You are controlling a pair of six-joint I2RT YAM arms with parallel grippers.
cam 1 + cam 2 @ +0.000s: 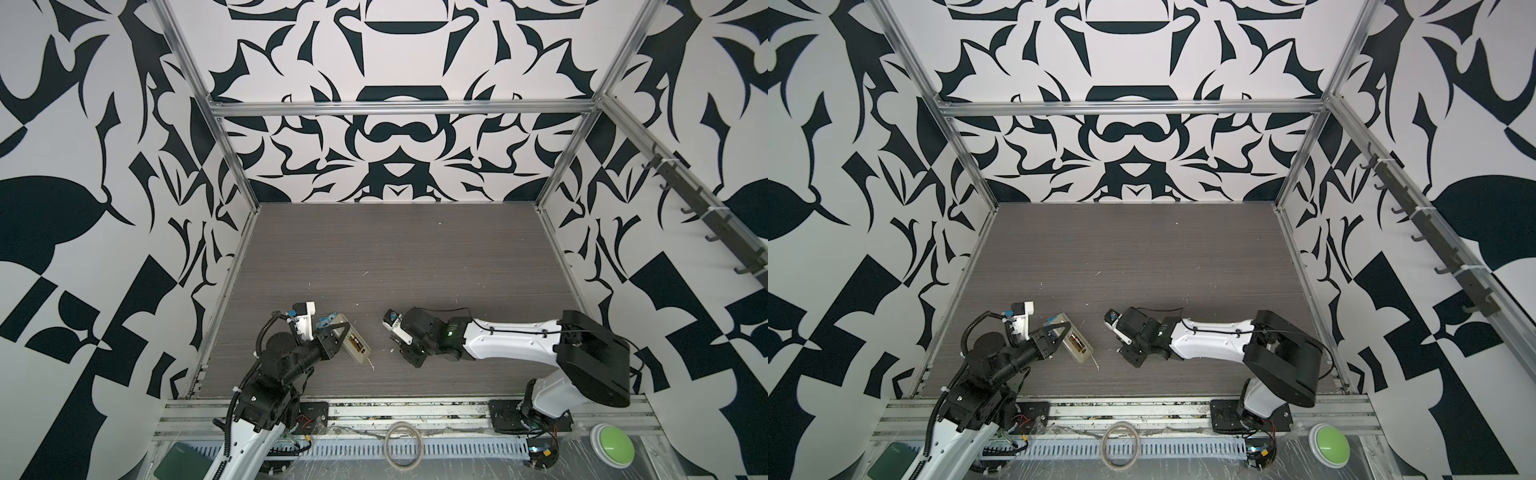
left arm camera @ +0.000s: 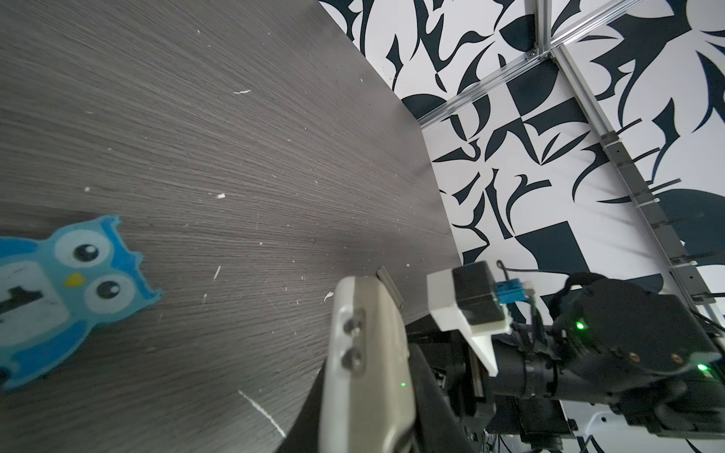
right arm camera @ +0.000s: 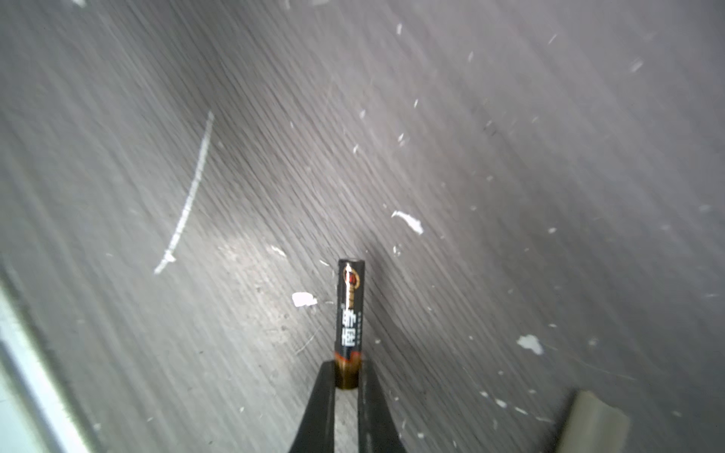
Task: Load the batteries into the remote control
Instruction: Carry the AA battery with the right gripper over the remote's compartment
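The remote control is a white handset held tilted above the table at the left, with my left gripper shut on its sides. Its back compartment is open, and one of the batteries lies inside. In the left wrist view the remote control stands between the black fingers of my left gripper. My right gripper is shut on the coppery end of another battery, which points out over the table. In both top views my right gripper is to the right of the remote, apart from it.
A blue owl toy lies on the table just behind the remote. White scraps dot the wood. A pale piece shows at the edge of the right wrist view. A green button and a tape ring sit on the front rail.
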